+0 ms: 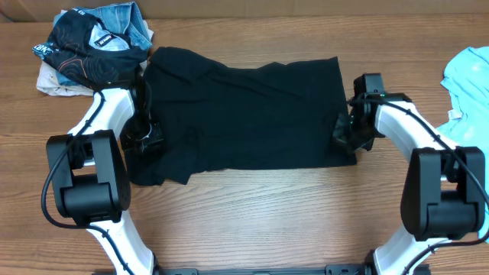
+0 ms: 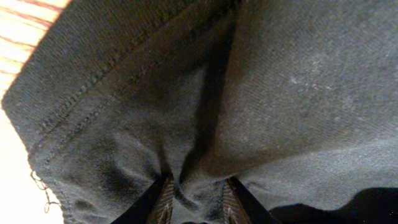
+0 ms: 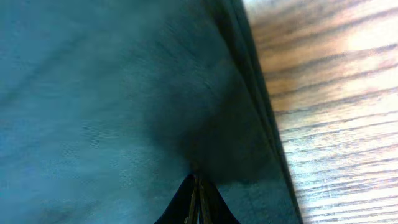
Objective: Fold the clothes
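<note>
At opposite edges, part-open left hand and pinching right hand flank the black shirt.

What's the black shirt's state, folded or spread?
Likely part-folded: shirt is a rough rectangle, no sleeves showing, bunched at the left gripper; right gripper pinches the other edge.

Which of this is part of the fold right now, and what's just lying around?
In hand: black shirt, pinched by right fingers.
Lying about: blue T-shirt at right edge; clothes pile top left.
</note>
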`<state>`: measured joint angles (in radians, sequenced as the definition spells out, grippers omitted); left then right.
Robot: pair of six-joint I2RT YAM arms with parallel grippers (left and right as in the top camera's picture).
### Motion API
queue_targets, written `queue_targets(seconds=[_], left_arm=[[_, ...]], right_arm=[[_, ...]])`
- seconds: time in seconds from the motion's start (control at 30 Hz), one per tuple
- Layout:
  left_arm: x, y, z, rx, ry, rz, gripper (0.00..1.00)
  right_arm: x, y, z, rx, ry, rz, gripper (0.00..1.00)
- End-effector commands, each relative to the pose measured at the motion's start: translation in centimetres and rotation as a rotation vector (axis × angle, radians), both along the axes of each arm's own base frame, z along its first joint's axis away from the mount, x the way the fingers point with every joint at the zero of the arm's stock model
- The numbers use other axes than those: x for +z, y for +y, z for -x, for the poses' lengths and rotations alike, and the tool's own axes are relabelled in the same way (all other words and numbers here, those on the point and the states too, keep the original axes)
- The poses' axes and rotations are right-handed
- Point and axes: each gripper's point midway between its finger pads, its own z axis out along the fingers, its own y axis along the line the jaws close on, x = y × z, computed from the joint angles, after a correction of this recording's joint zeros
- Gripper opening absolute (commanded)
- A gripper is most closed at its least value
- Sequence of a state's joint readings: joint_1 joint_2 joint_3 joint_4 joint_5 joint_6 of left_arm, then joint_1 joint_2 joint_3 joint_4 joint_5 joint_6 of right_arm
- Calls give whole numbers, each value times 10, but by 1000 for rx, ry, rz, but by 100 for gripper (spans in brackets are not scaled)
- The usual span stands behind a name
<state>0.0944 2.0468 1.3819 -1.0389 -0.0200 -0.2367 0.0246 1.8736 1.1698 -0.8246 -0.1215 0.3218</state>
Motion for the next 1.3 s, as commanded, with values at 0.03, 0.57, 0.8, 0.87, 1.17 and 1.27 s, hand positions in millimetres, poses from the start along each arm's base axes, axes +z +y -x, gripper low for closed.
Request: queue_targets(seconds=[0.03,0.57,0.8,0.87,1.17,1.27], left_arm=[[0,6,-3,31,1,-16,30],[2,5,9,115,48,-27,36],[3,22,10,175,49,-121,38],[4,31,12,216,52,-158,38],[8,55,31,335,107,-167,37],[14,54,29,332,112,-166,40]], right_arm=[[-12,-26,7,-89,39,95,4],[-22,-61,31,-224,118,132,4],[-22,-69,43,-349,169,183,4],[-21,-74,50,-391,191,218,4],[-18,-74,52,-419,205,218,4],[-10,-75,44,-421,179,215,4]])
